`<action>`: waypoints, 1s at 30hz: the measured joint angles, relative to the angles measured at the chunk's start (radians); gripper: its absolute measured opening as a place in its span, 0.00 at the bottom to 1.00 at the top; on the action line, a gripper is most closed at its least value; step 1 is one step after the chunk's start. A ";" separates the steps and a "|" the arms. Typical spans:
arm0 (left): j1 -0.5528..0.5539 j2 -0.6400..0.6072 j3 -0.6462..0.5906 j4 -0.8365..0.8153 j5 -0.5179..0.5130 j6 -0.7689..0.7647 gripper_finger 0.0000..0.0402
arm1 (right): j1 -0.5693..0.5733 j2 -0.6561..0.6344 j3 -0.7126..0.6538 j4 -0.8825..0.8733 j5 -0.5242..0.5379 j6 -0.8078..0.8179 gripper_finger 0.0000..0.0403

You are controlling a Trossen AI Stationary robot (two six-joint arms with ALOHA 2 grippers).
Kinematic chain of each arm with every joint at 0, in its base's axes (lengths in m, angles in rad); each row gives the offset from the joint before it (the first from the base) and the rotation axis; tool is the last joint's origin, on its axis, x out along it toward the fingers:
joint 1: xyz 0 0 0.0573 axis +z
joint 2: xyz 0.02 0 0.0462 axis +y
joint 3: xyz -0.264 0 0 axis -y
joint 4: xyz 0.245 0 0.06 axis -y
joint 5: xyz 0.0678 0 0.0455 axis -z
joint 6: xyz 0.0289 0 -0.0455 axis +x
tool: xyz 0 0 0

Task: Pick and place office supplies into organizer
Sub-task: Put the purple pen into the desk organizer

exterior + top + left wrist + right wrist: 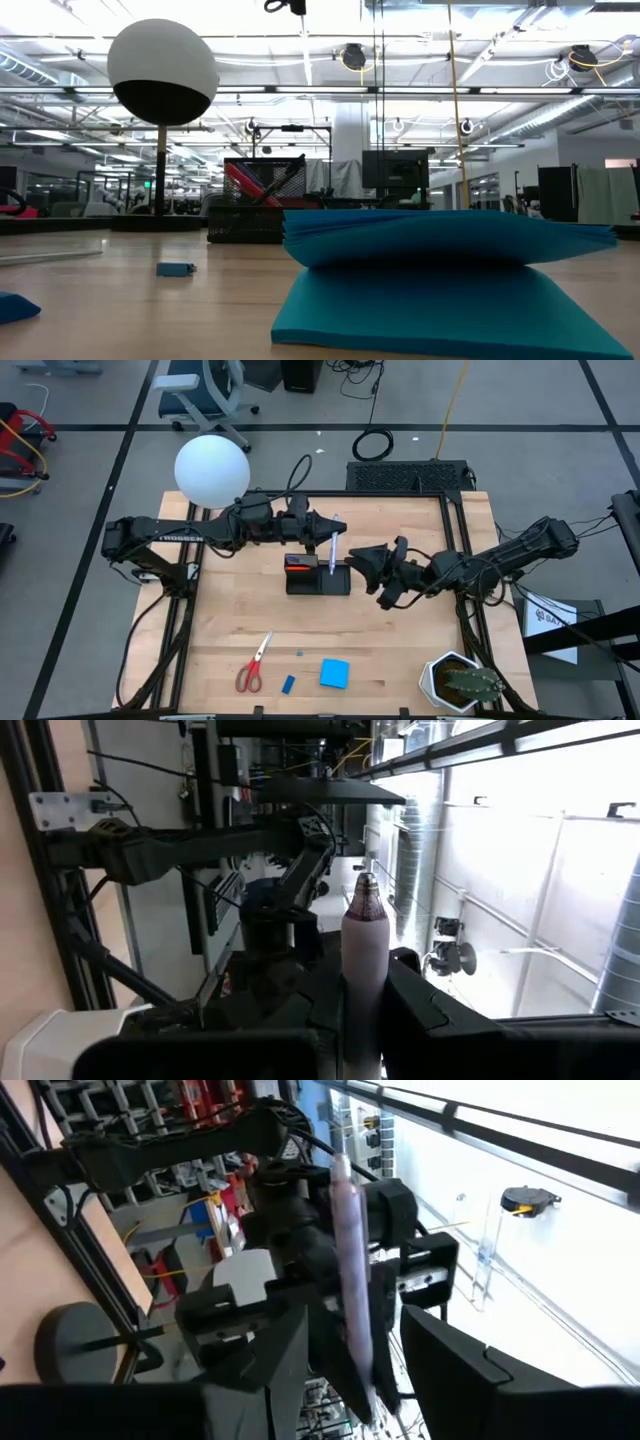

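My left gripper [326, 528] [362, 995] reaches in from the table's left and is shut on the purple pen [333, 548], which hangs in the air over the black organizer [318, 578]. My right gripper [356, 557] [358, 1330] comes from the right and is open, its fingertips still short of the pen [350, 1270] with a gap showing. An orange-red marker [297, 564] sits in the organizer. The red-handled scissors [254, 663], the blue eraser [288, 683] and the blue notepad [334, 673] lie flat near the table's near edge. My left gripper pinches the pen between its two fingers near the purple tip [362, 970]. The fingers come level from the table's left and lie across the pen. The pen is lifted clear, and its free length opposite the purple tip [365, 902] sticks out past the fingers.
A lamp with a white globe [212, 470] stands at the table's far left, and a potted cactus [460, 682] at the near right corner. Bare wood lies between the organizer and the near-edge items. The notepad [430, 280] fills much of the low view.
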 joint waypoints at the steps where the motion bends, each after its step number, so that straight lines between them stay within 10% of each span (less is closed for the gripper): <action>1: -0.003 0.000 0.000 -0.009 0.000 0.000 0.08 | 0.000 0.006 0.000 0.006 0.000 0.005 0.38; 30: -0.026 0.182 0.099 0.120 0.012 0.013 0.08 | 0.097 -0.002 0.002 0.034 0.116 0.035 0.36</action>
